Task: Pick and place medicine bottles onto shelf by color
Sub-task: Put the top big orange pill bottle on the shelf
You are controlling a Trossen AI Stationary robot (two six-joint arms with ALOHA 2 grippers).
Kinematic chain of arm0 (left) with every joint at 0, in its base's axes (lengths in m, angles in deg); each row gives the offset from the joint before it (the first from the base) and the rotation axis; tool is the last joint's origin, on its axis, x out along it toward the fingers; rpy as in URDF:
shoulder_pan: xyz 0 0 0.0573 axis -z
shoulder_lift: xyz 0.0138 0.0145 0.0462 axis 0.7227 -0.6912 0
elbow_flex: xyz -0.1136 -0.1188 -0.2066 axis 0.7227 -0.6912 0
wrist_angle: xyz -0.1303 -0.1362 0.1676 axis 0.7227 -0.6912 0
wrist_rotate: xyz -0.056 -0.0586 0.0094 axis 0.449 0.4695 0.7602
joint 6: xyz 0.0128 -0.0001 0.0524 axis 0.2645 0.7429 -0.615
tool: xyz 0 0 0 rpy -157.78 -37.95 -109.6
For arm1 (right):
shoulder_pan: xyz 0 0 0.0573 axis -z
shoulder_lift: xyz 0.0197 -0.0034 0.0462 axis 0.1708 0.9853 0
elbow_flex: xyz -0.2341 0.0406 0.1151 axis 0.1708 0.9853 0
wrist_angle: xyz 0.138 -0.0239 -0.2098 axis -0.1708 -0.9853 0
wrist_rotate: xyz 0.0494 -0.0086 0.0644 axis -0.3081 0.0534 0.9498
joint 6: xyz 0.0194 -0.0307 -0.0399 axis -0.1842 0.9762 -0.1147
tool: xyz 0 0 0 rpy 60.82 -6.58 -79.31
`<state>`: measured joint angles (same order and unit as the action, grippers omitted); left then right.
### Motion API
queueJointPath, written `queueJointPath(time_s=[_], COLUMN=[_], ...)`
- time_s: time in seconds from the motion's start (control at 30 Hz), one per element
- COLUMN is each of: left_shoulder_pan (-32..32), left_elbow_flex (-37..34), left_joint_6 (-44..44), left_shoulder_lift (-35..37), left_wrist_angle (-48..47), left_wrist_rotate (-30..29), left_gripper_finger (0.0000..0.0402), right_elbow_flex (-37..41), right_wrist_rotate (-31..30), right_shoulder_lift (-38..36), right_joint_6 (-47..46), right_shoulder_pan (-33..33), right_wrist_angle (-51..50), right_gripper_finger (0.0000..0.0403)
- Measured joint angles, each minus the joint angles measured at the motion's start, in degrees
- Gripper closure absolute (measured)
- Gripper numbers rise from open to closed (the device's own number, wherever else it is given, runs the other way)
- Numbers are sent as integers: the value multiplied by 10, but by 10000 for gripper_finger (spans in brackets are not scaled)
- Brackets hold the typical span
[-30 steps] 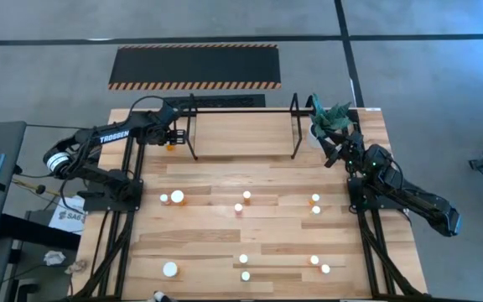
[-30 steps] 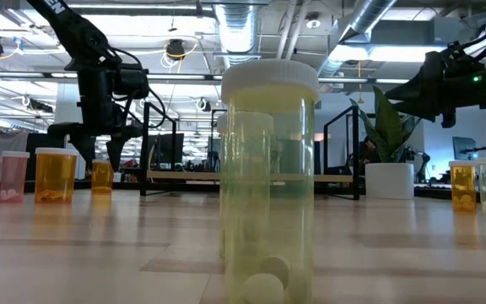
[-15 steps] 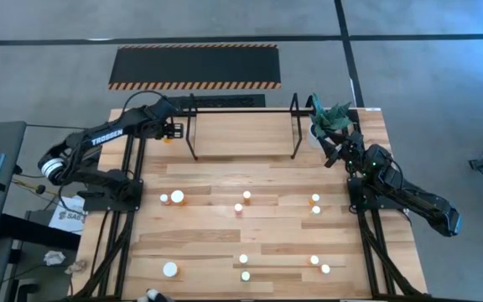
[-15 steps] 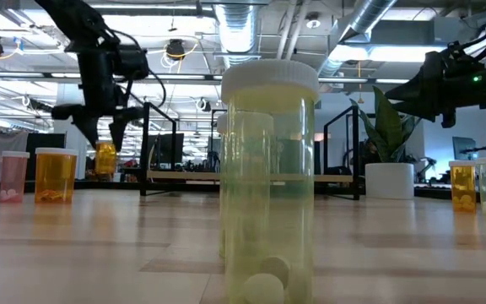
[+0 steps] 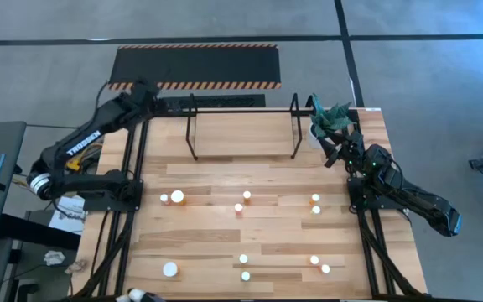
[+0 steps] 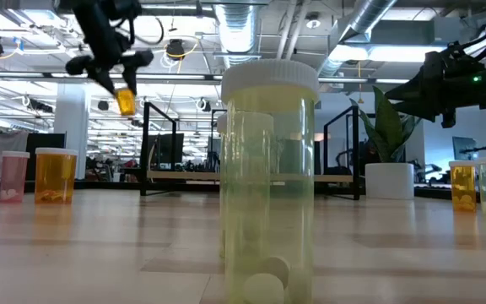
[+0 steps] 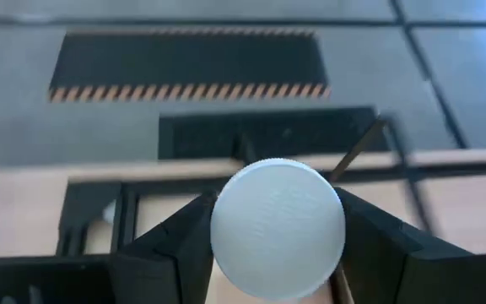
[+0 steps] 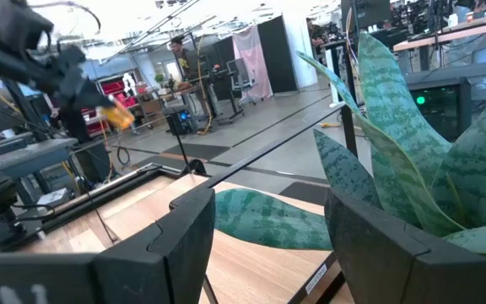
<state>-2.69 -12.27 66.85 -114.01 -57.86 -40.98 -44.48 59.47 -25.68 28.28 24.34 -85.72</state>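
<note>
One orange bottle [image 6: 126, 100] with a white cap [image 7: 278, 228] hangs tilted in the air, clamped between the two fingers of the left gripper [image 6: 108, 71], high above the worktop [image 5: 258, 243] and near the shelf's [image 5: 243, 126] left hoop end. In the left wrist view the cap fills the gap between the dark fingers [image 7: 171, 253], with the black-and-yellow striped mat [image 7: 188, 66] on the floor beyond.

On the high view the left arm reaches to the worktop's far left corner, beside the shelf. The shelf's light wood floor carries no bottle that can be seen. About ten small white-capped bottles [image 5: 177, 197] stand scattered over the worktop, well apart from the shelf. In the low view a large pale bottle [image 6: 270, 177] stands close to the camera.

Its jaws spread wide and holding nothing, the right gripper [image 5: 332, 156] waits at the worktop's far right, just beside the potted plant [image 5: 332, 119].
</note>
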Motion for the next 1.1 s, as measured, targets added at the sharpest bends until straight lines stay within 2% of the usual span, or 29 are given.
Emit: queueJointPath(time_s=[0.17, 0.5, 0.77, 0.97, 1.1], left_shoulder_pan=[20, 95, 145, 159, 161], left_elbow_flex=[59, 116, 186, 252, 273], left_joint_6=[-37, -41, -40, -48, -48], left_shoulder_lift=[-7, -66, -172, -263, -308], left_wrist_angle=[13, 41, 41, -7, -25], left_wrist_rotate=[2, 15, 48, 69, 77], left_gripper_finger=[215, 215, 215, 212, 207], right_elbow_flex=[0, 0, 0, 0, 0], right_wrist_rotate=[0, 0, 0, 0, 0], right_shoulder_lift=[0, 0, 0, 0, 0], right_joint_6=[0, 0, 0, 0, 0], right_shoulder_pan=[0, 0, 0, 0, 0], right_wrist_angle=[0, 0, 0, 0, 0], right_gripper_finger=[154, 154, 154, 154, 154])
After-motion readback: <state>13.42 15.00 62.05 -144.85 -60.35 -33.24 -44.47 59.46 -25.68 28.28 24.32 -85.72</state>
